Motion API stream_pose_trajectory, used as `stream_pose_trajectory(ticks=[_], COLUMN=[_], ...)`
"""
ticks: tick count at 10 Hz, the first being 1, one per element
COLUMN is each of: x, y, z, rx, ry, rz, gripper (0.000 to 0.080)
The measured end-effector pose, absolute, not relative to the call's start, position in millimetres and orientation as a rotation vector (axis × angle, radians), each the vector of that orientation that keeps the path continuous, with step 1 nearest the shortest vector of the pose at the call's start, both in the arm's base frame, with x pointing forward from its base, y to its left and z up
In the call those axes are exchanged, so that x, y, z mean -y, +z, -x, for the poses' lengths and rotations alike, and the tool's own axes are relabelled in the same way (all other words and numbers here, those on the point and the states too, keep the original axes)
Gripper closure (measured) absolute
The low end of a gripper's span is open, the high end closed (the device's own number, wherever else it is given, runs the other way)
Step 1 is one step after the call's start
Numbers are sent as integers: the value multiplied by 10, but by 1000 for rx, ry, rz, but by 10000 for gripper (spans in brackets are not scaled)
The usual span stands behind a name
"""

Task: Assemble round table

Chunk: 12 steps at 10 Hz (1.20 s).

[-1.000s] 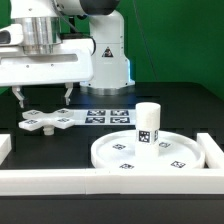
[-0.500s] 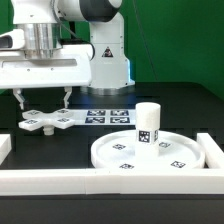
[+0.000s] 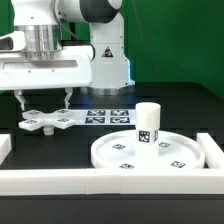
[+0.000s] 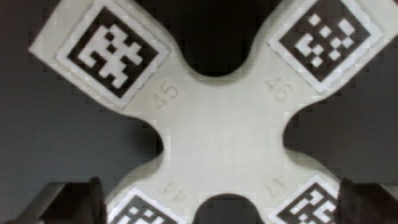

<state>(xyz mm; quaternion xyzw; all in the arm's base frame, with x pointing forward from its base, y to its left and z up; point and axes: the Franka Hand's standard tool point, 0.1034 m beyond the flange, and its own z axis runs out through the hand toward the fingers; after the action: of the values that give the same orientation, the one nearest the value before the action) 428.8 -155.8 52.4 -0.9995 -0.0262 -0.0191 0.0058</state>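
The white cross-shaped base (image 3: 50, 121) stands on a short stem on the black table at the exterior view's left; it fills the wrist view (image 4: 214, 120) with its tagged arms. My gripper (image 3: 42, 100) hovers open just above it, one finger on each side, touching nothing. The large round disc (image 3: 150, 152) lies at the exterior view's right against the front rail. The short cylindrical leg (image 3: 148, 123) stands upright in the disc's middle.
The marker board (image 3: 108, 116) lies flat behind the base. White border rails run along the front (image 3: 100, 180) and the exterior view's right (image 3: 213, 150). The robot's base (image 3: 108, 60) stands at the back.
The arm has barely moved over the cross-shaped base. The parts have not moved.
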Motion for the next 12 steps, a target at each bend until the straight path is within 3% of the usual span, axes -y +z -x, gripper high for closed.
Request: stream_pose_trajectory(ticks=[5, 12], x=[1564, 1545], y=[403, 370], z=[-4218, -4209], rx=[102, 108], ry=[-23, -13], rz=[3127, 3126], gripper=[151, 151])
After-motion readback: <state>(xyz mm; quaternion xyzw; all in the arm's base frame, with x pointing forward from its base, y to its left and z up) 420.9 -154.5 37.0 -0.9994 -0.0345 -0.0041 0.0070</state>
